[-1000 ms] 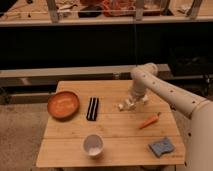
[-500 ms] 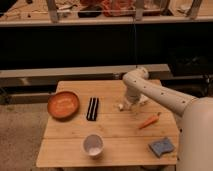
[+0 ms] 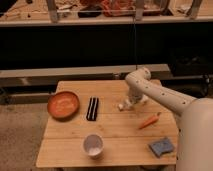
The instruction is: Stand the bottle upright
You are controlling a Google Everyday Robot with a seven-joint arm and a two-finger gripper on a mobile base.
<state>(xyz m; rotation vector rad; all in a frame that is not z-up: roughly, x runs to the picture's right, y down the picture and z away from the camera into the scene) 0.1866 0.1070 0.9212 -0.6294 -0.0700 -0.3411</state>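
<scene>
The small clear bottle [image 3: 124,105] lies on its side on the wooden table [image 3: 107,132], right of centre, its whitish end toward the left. My gripper [image 3: 131,102] hangs down from the white arm directly over it, at the bottle's right part, touching or very near it. The arm comes in from the lower right and bends above the table's far right side. Part of the bottle is hidden behind the gripper.
An orange bowl [image 3: 63,104] sits at the left. A black flat object [image 3: 92,108] lies beside it. A carrot [image 3: 149,120] lies right of the bottle. A white cup [image 3: 93,145] stands at the front, a blue sponge [image 3: 161,147] at the front right.
The arm's elbow has swung left and lower over the table. The gripper has stayed at the bottle, which lies in about the same place.
</scene>
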